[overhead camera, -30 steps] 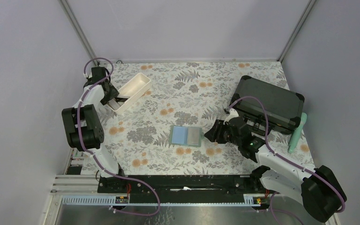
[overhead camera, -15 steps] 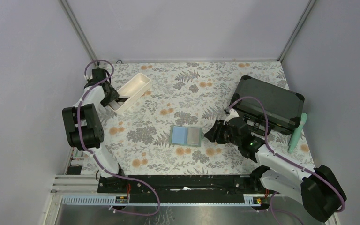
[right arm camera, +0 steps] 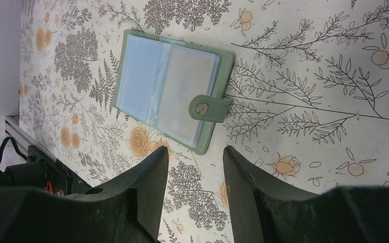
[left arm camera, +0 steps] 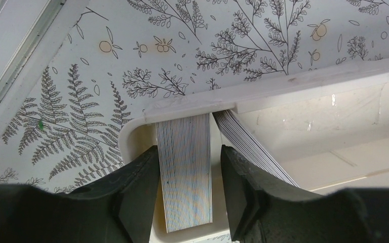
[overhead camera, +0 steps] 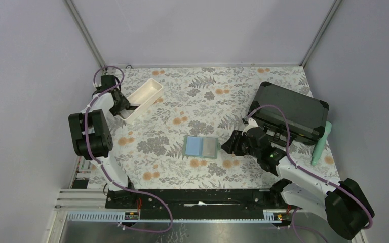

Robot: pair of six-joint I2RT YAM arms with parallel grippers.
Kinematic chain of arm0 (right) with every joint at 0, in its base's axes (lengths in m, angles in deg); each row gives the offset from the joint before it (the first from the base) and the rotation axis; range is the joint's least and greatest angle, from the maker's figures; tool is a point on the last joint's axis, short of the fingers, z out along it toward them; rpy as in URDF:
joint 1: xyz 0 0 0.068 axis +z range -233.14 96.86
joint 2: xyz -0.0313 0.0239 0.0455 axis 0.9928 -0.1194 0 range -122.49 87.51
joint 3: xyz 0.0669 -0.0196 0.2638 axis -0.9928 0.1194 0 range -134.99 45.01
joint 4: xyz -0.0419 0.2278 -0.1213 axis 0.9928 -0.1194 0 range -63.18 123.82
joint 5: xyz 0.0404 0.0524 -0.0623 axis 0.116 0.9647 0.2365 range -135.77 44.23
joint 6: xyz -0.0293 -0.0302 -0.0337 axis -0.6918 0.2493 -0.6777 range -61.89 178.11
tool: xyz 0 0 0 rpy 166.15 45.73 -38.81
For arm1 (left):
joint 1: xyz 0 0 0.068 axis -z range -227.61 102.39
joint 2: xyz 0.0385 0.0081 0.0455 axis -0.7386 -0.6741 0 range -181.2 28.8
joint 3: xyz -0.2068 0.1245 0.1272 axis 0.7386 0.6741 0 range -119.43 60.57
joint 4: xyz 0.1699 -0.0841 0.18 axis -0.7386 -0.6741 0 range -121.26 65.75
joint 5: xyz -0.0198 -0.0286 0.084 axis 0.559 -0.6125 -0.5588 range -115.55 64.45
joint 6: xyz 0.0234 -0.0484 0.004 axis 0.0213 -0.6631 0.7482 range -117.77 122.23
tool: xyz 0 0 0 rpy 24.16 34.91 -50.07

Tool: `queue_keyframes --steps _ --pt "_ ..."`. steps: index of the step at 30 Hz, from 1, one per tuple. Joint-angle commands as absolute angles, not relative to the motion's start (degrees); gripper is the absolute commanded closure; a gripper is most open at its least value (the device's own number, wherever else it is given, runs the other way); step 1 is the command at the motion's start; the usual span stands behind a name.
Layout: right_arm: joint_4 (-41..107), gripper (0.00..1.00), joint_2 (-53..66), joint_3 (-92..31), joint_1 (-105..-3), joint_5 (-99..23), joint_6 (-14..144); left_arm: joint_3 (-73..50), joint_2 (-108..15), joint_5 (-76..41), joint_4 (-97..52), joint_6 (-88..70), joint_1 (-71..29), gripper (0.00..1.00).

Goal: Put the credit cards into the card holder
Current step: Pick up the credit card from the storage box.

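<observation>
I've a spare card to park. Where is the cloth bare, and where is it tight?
Bare: the far middle between white tray and black case, and the strip along the card holder's near side. Tight: between card holder and case, where the right claw sits.

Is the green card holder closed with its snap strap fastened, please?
No, the card holder lies spread open on the floral tablecloth, its translucent pockets showing and its snap strap unfastened.

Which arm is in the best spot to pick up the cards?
Left. The left claw straddles the credit cards in the white tray; the right claw hangs by the card holder.
</observation>
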State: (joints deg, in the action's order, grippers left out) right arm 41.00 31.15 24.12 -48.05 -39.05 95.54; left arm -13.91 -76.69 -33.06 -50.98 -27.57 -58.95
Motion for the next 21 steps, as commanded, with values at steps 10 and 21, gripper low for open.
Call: queue_keyframes --steps 10,21 --pt "42.9 0.48 32.0 24.6 -48.3 -39.2 96.3 -11.8 -72.3 -30.6 -46.8 -28.5 -59.3 0.56" --pt "42.9 0.49 32.1 24.7 -48.4 -38.8 96.7 -11.8 -70.1 -30.6 -46.9 -28.0 -59.3 0.57"
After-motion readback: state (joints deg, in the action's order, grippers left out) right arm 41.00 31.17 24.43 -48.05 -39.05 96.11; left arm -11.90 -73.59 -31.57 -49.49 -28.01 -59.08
